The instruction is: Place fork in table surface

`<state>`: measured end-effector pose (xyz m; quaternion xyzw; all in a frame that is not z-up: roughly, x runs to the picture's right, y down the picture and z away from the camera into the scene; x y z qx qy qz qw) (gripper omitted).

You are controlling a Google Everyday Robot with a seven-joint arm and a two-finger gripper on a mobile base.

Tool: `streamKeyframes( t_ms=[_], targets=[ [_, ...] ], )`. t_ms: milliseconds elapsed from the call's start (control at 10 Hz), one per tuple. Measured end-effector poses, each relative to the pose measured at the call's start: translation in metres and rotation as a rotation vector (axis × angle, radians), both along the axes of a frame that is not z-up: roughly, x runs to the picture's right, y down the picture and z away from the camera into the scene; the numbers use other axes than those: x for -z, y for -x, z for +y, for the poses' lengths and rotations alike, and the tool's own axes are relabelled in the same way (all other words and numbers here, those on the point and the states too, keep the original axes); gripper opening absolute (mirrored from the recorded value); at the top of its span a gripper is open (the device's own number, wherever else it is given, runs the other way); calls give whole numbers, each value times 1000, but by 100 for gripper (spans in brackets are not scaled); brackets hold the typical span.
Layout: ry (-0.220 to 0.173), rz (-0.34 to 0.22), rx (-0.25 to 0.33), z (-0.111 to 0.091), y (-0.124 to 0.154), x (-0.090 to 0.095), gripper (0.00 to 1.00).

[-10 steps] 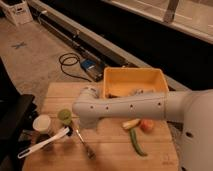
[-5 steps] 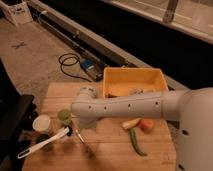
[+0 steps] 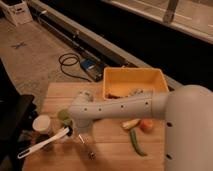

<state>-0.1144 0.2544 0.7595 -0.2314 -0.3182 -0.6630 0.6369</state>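
Moved: my arm (image 3: 120,106) has swung to the left and my pincer has come down a little, and the things on the worktop (image 3: 112,149) lie where they lay.
Pincer: my pincer (image 3: 77,131) hangs low over the left half of the worktop, under the bend of my arm, just beside the head of the white utensil (image 3: 42,144).
Pincer state: it is dark and partly behind my own wrist, so I cannot tell whether it is spread or pressed together.
Fork: the fork (image 3: 86,146) shows as a thin dim streak on the planks just below the pincer. Whether its upper end touches the pincer I cannot tell; its tines are too small to make out.
Hidden: my arm covers the middle of the worktop and the near wall of the yellow bin (image 3: 150,75); what lies in the bin is unclear.
Right of fork: a green pepper (image 3: 137,142), a red-orange round thing (image 3: 146,125) and a pale piece (image 3: 130,123) lie close together.
Left edge: a white cup (image 3: 42,123) stands above the utensil's handle; a green thing (image 3: 63,115) peeps out beside my arm.
Cut off: my arm's thick end fills the lower right corner and runs out of view.
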Motion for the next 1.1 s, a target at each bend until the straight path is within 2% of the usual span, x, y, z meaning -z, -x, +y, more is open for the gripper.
streamKeyframes(
  t_ms=[100,200,600,700,1100],
  targets=[
    [9,-12,0,5,2,1,65],
    [35,-16,-2,15,5,-1,65],
    [127,-1,22,39,7,-15,65],
    [135,1,21,41,6,-17,63],
    [137,12,27,36,-1,-14,24]
  ],
)
